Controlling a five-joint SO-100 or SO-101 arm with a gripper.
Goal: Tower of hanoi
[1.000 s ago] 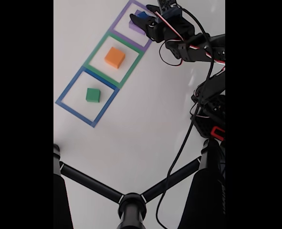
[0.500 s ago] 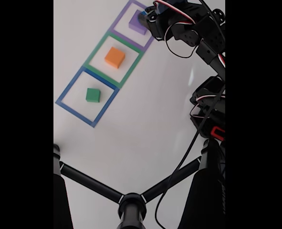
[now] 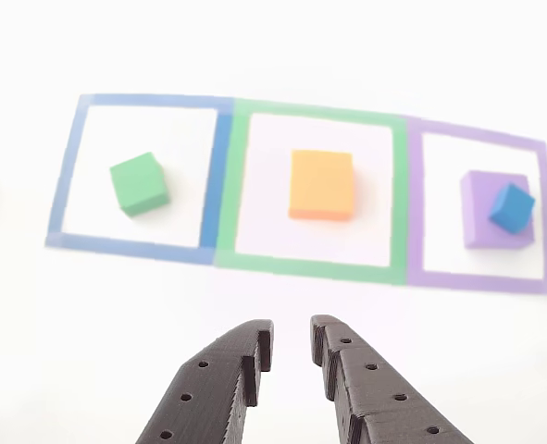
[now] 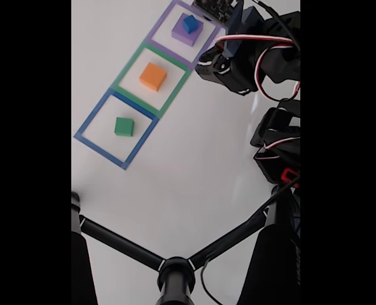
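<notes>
White tabletop carries three taped squares in the other view: green block (image 3: pixel 139 183) in the left one, orange block (image 3: pixel 321 185) in the middle, blue block (image 3: pixel 511 207) atop purple block (image 3: pixel 495 211) at right. Gripper (image 3: pixel 292 344) hovers near them, fingers slightly parted, holding nothing; the blocks look light, stiff and matte, best pinched across opposite flat sides.

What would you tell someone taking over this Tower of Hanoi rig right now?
Gripper: empty, jaws a little apart, raised above the table in front of the green outline.
Blue block sits on the purple block, turned askew, inside the purple outline.
Orange block lies alone in the green outline.
Green block lies alone in the blue outline.
Done: blue placed on purple and let go.
Left: probably rebuilding one stack, purple at the bottom, then orange, green and blue; green will likely have to move first, onto orange.
</notes>
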